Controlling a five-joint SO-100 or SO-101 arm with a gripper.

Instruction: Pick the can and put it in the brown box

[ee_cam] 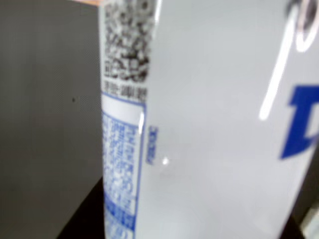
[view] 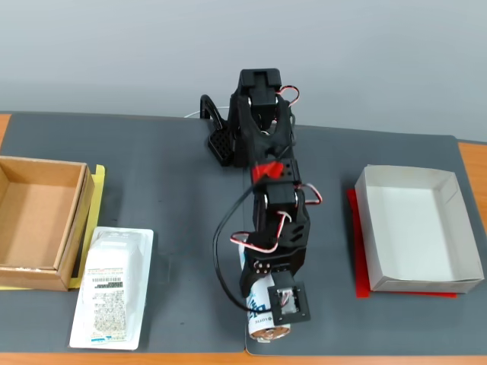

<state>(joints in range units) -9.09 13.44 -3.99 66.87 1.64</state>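
Note:
The can [view: 262, 323], white and light blue with a silver end, is under the head of my arm near the table's front edge. In the wrist view the can [ee_cam: 209, 124] fills most of the picture, with blue print and a QR code, very close to the lens. My gripper [view: 266, 308] is down over it and appears shut on the can, though the arm's own body hides the fingertips. The brown box [view: 72, 217] stands open at the far left of the fixed view, well away from the gripper.
A flat white labelled plastic package [view: 112, 289] lies between the brown box and the arm. A white paper box [view: 415, 228] on a red sheet sits at the right. The arm's base [view: 259, 114] stands at the back of the dark mat.

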